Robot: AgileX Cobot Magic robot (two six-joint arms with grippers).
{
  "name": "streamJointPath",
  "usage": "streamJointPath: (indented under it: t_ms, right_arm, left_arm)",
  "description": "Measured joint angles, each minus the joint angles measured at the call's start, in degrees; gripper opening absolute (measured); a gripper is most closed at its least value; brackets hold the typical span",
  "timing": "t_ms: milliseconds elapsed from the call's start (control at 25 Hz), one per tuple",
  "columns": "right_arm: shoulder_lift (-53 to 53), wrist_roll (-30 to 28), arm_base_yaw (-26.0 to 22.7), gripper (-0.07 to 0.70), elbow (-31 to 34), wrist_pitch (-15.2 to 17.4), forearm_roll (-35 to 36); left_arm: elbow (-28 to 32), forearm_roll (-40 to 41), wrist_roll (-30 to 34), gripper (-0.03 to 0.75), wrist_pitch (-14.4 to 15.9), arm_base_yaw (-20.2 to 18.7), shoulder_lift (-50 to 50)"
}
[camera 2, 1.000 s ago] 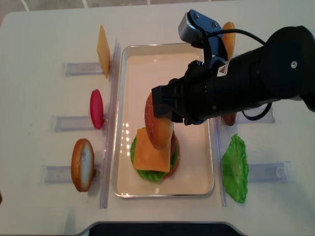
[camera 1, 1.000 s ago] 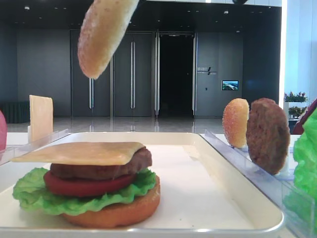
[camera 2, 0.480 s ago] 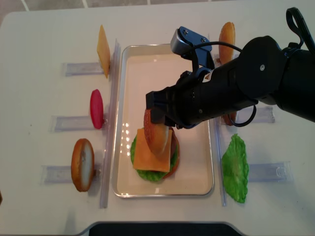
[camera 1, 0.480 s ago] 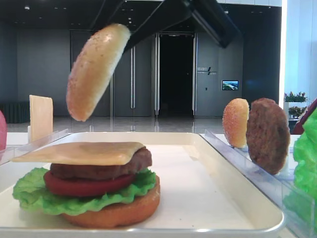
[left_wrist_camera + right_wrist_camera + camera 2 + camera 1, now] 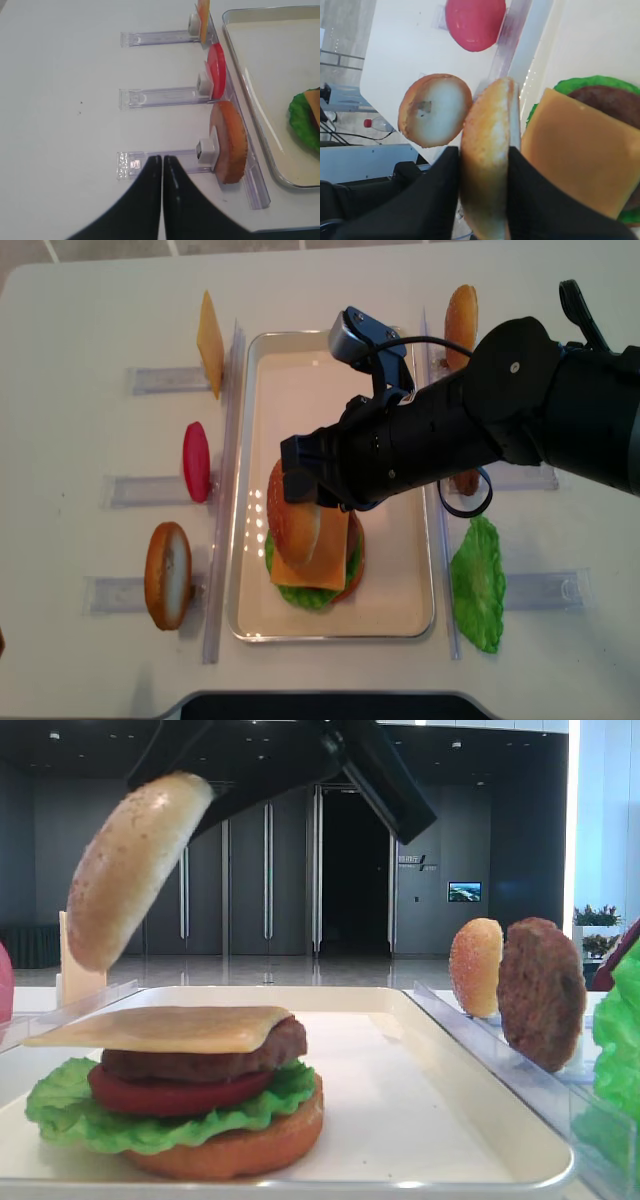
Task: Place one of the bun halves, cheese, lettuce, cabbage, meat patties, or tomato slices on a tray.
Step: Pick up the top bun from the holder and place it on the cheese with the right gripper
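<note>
Right gripper (image 5: pixel 485 200) clamps bun top (image 5: pixel 297 520), tilted on edge.
Bun hangs above cheese slice (image 5: pixel 170 1028) on burger stack in tray (image 5: pixel 400 615); left gripper (image 5: pixel 161 165) closed, empty.

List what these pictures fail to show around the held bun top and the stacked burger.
- Right gripper fingertips: overhead view, hidden under the arm; low side view, only dark fingers enter from the top edge.
- Gap between the bun top and the cheese: overhead view, they overlap.
- Burger's right part: right wrist view, cut off by the edge.
- Tray centre: overhead view, covered by the arm.
</note>
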Motion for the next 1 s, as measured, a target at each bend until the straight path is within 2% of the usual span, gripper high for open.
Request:
streamJointPath:
  t_ms: [400, 1000]
  right_arm:
    - [2.6, -2.7, 0.0, 0.221, 0.1, -0.1, 1.4]
    - [2.7, -3.3, -1.3, 0.219, 0.1, 0.1, 1.4]
  left_arm:
    - [0.0, 0.0, 0.0, -0.007, 0.0, 0.0, 0.0]
    - [0.0, 0.0, 0.0, -0.007, 0.0, 0.0, 0.0]
